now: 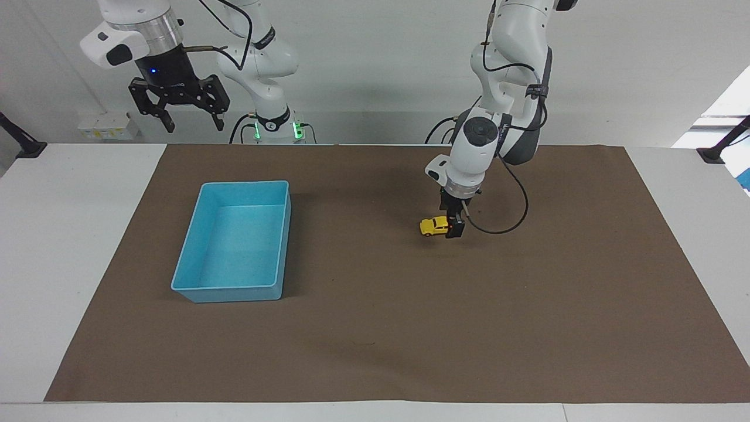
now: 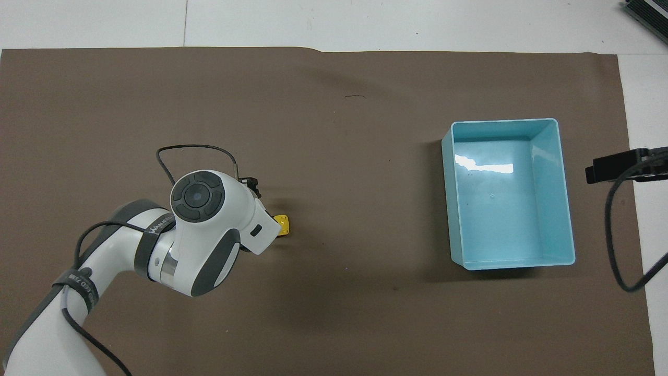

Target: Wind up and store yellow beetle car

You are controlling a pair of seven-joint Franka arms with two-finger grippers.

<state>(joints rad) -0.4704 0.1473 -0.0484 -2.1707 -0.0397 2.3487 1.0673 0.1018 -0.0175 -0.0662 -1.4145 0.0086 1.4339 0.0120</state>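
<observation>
The yellow beetle car stands on the brown mat, toward the left arm's end of the table. My left gripper has come down at the car's end and points straight down, its near finger covering that end. Its jaws stand open at the car's end, and I cannot tell whether they touch it. In the overhead view the arm's wrist hides most of the car; only one yellow end shows. My right gripper hangs open and empty high up by its base, where that arm waits.
An empty blue tray sits on the brown mat toward the right arm's end. A black cable loops from the left wrist beside the car.
</observation>
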